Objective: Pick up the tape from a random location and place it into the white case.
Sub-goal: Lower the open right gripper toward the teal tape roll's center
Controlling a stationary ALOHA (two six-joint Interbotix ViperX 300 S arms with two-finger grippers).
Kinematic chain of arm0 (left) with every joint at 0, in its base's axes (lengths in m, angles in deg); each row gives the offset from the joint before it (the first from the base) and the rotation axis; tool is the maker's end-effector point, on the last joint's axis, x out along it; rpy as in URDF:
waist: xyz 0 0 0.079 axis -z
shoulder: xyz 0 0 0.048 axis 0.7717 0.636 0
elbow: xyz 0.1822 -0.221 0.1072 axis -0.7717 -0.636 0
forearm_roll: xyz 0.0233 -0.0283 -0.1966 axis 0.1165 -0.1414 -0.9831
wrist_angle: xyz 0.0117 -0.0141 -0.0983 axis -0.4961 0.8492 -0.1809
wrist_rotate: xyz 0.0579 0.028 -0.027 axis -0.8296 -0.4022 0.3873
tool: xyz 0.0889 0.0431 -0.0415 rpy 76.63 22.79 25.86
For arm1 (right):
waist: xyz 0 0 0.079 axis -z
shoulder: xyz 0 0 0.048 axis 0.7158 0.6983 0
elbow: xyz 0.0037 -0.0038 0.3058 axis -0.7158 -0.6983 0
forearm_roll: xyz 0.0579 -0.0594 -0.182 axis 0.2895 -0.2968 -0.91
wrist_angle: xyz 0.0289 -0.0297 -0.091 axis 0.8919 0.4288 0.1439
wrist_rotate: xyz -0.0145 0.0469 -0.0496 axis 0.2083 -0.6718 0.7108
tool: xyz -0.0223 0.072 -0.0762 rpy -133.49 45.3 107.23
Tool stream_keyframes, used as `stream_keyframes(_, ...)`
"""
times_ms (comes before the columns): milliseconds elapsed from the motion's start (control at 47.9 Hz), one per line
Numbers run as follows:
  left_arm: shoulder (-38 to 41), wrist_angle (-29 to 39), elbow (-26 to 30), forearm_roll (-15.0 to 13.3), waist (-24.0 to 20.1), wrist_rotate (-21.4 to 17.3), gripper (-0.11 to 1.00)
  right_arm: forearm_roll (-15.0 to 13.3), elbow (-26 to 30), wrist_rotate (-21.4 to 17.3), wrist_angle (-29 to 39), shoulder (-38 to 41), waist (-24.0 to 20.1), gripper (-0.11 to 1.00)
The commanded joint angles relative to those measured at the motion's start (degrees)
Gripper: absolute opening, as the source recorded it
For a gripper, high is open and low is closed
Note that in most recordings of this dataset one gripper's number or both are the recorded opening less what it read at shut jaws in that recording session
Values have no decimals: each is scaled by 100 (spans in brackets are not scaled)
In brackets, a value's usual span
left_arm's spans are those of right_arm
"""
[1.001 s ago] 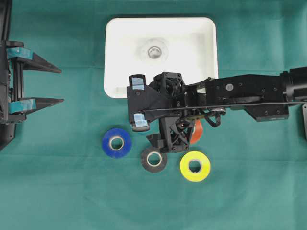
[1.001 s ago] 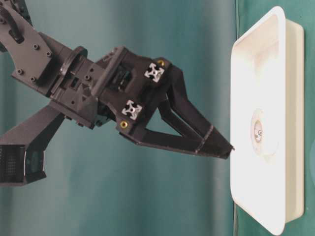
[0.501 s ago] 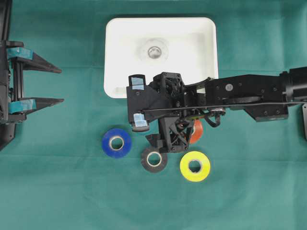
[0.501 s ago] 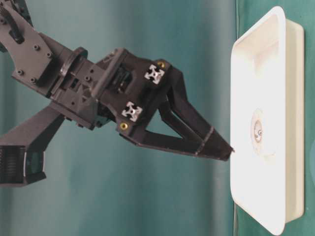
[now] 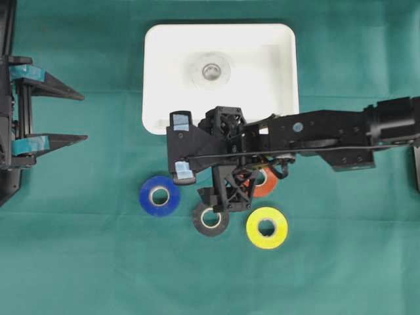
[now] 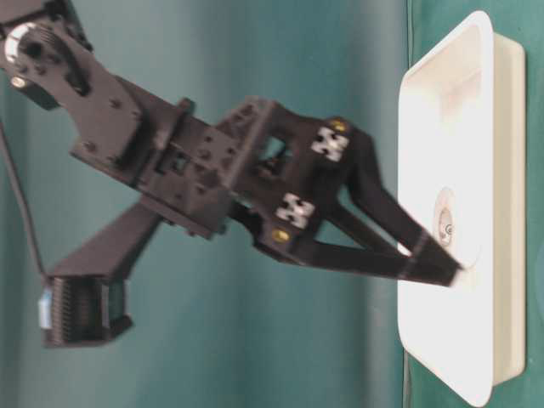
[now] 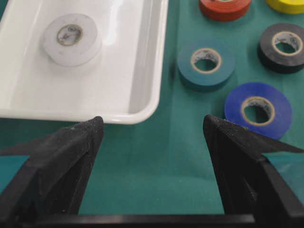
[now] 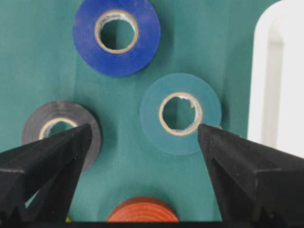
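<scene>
**A:** Looking for the tape?

**B:** Right here: a teal roll [image 8: 180,114] with a pale cardboard core, lying flat on the green cloth [image 5: 341,262]. Hard to spot against the cloth, being nearly the same colour. Sits just beside the long rim of the white case [image 5: 157,79], with a narrow strip of cloth between. Hidden from above under the right gripper [image 5: 182,147].

**A:** And around it?

**B:** Flat on the cloth as well: a blue roll [image 5: 159,195], a black roll [image 5: 210,218], an orange roll [image 5: 266,186] and a yellow roll [image 5: 266,228]. All apart from one another.

**A:** Inside the case?

**B:** Only a white roll [image 5: 211,71], lying flat near the middle, clear of the walls. Otherwise bare, glossy floor, rounded corners, raised rim.

**A:** Grippers?

**B:** Right gripper spread wide, holding nothing, pointing down above the teal roll. From its wrist camera, one finger over the black roll, the other at the teal roll's edge on the case side. Left gripper [image 5: 82,118] parted too, empty, at the left edge, well away from the rolls.

**A:** Changed since a second ago?

**B:** Right gripper now lower and shifted a little to the left. More of the orange roll uncovered. From table level, fingertip now overlapping the case in the picture, before just short of it. Left gripper and every roll unmoved.
</scene>
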Motion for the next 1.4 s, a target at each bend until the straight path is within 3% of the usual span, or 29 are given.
stream_keyframes(0,44,-44,62,-9,-18,9,82,-9,158,-62,-149,9,-18,91)
stream_keyframes(1001,44,-44,53,-9,-18,9,82,-18,-88,-404,-1283,923,79,91)
stream_keyframes(1377,44,-44,53,-9,-18,9,82,-18,-88,-536,-1362,1134,70,91)
